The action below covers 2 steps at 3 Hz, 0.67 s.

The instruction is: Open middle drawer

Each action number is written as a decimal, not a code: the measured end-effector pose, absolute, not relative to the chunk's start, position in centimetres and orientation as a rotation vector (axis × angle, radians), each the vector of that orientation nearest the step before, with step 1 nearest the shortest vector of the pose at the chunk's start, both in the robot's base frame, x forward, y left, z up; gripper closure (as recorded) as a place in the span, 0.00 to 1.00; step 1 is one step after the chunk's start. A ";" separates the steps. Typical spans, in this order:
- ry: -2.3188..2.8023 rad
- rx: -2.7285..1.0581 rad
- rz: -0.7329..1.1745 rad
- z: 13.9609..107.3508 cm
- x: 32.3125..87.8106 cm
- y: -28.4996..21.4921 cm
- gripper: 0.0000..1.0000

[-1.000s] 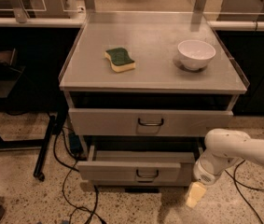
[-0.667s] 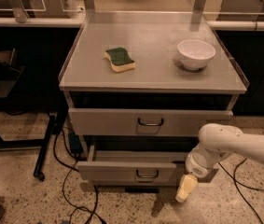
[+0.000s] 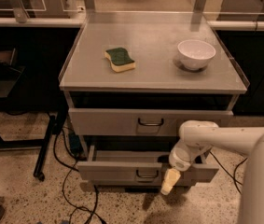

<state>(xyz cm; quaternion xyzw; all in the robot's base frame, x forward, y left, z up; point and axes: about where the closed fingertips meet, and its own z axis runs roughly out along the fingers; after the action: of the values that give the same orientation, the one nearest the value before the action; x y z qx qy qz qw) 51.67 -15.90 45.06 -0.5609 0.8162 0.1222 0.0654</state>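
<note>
The middle drawer [image 3: 117,171] is the lower of the two grey fronts I see. It stands pulled out a little, showing a strip of its shallow grey tray, and has a small dark loop handle [image 3: 148,174]. My gripper [image 3: 168,185] hangs from the white arm [image 3: 215,136], which comes in from the right. The gripper's cream tip points down in front of the drawer's front, just right of the handle and at its lower edge. It holds nothing that I can see.
The drawer front above [image 3: 108,121] is shut, with its own handle [image 3: 150,122]. On the cart top [image 3: 155,73] lie a green-and-yellow sponge [image 3: 120,59] and a white bowl [image 3: 196,54]. Cables [image 3: 71,181] trail on the floor at the left, beside a black stand leg [image 3: 45,146].
My gripper has moved left along the pulled-out drawer's front, from near its right end to just right of the handle. The drawer has not visibly moved.
</note>
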 end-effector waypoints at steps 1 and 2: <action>2.483 -1.731 0.382 42.4 51.5 -14.9 0.00; 2.520 -1.759 0.392 39.9 50.6 -15.2 0.00</action>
<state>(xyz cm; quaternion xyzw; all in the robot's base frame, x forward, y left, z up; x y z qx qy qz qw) 50.65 -15.20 39.94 -0.5675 0.8133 0.1264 0.0217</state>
